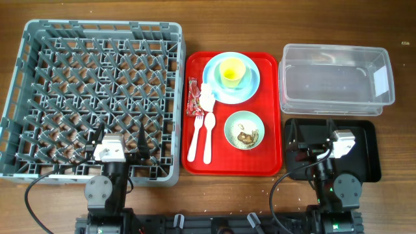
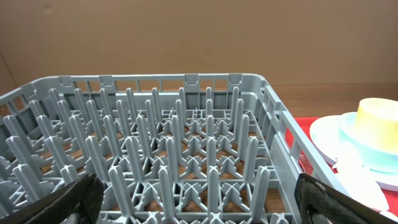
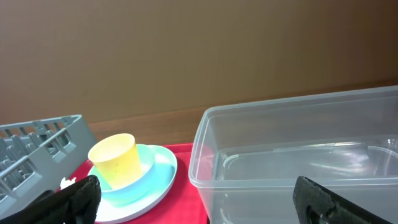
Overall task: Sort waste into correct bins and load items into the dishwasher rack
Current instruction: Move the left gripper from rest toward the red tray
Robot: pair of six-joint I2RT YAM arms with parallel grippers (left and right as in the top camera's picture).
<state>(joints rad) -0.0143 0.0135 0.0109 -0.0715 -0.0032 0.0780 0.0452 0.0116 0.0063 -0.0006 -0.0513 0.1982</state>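
Hovering with my left tool (image 1: 119, 136) and right tool (image 1: 312, 133) both spread and empty, I risk spilling food scraps (image 1: 246, 137) onto the red serving tray (image 1: 260, 164) if the pale green bowl (image 1: 234, 123) tilts when lifted.

Left arm (image 1: 104, 190) & right arm (image 1: 339, 188): black, w/ white wrist blocks, black cables, dark jaws.

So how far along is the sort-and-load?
Nothing done yet: the dishwasher rack and clear tub are empty. In hand: nothing; the left gripper and right gripper are both open. Left to do: yellow cup, blue plate, green bowl with food scraps, fork, spoon, wrapper and napkin all sit on the red tray.
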